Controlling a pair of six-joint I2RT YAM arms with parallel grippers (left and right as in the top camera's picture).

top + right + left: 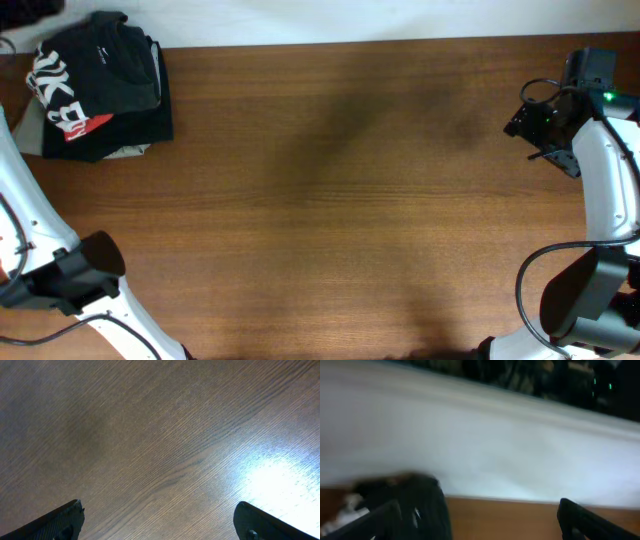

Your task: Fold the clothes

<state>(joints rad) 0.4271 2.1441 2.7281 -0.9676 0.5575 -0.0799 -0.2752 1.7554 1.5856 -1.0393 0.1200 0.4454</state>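
A stack of folded clothes (100, 90) lies at the table's far left corner, a black garment with red and white print on top. In the blurred left wrist view, part of the black cloth (422, 507) shows by the left finger. My left gripper (480, 527) is open and empty, facing the table's back edge and the white wall; it is off the left edge of the overhead view. My right gripper (542, 128) is open and empty above bare wood at the far right, and it also shows in the right wrist view (160, 522).
The brown wooden table (340, 200) spans the view. A white wall (485, 445) runs behind its back edge. The arm bases stand at the front left (80, 275) and front right (585, 295). A cable (540, 90) loops by the right gripper.
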